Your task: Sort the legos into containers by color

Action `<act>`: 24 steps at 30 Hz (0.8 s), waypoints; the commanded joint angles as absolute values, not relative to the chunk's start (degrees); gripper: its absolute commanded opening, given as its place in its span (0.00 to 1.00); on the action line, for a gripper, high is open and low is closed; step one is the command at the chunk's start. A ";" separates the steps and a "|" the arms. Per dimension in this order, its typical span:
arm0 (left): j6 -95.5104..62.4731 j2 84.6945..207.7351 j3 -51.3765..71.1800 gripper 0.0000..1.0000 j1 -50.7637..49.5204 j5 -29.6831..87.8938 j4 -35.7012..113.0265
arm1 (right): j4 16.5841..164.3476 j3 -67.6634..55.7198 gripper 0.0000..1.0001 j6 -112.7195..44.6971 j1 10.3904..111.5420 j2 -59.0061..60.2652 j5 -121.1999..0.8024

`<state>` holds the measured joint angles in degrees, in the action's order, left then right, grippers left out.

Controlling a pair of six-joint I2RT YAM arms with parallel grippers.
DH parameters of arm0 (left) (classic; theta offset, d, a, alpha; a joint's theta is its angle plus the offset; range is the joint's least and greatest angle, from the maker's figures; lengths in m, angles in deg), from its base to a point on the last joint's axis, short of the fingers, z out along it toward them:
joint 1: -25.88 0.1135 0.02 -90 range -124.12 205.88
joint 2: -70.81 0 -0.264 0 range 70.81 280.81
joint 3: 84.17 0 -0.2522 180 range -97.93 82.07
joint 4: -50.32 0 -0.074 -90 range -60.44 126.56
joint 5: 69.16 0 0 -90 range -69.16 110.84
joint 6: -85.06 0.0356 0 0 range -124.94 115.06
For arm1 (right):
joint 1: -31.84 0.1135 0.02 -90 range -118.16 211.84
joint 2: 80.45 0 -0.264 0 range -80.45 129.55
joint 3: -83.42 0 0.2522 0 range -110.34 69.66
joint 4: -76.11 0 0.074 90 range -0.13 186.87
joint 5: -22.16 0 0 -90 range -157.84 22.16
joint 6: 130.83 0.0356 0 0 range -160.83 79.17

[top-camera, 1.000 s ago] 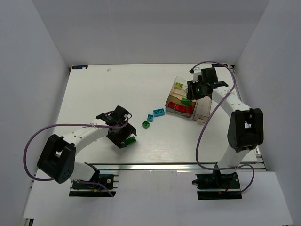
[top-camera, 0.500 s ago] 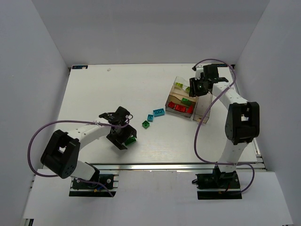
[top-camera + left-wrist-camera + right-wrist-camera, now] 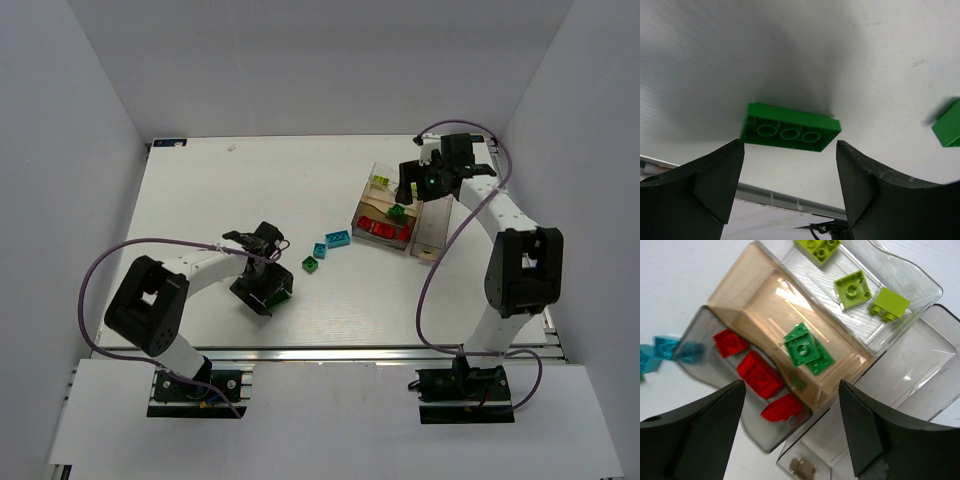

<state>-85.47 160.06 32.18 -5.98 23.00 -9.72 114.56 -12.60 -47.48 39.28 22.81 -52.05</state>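
A dark green lego (image 3: 790, 133) lies studs-down on the table, just beyond my open left gripper (image 3: 790, 165); in the top view the lego (image 3: 281, 293) sits beside that gripper (image 3: 264, 287). My right gripper (image 3: 792, 390) is open and empty above the containers (image 3: 432, 225). A clear box (image 3: 900, 275) holds three lime legos, an amber box (image 3: 757, 295) holds two green legos (image 3: 805, 347), and a grey box (image 3: 702, 322) holds three red legos (image 3: 760, 372). A small green lego (image 3: 311, 264) and two cyan legos (image 3: 337, 239) lie loose on the table.
The long narrow box (image 3: 905, 365) stands next to the other three and holds a small tan scrap (image 3: 802, 469). The table's front rail (image 3: 775, 197) runs just beyond the left fingers. White walls enclose the table on three sides.
My left gripper has come down a little toward the dark green lego at the front. My right gripper has drawn back slightly over the containers and opened.
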 commanded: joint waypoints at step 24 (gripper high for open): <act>-79.04 170.83 20.20 0.93 -5.15 12.23 -14.60 | 111.93 -0.12 0.89 -49.44 38.96 5.24 -36.29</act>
<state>-80.51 170.36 21.56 -5.76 15.02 -14.40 113.38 -0.66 -48.95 39.08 7.71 -38.45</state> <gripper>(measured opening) 0.924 0.889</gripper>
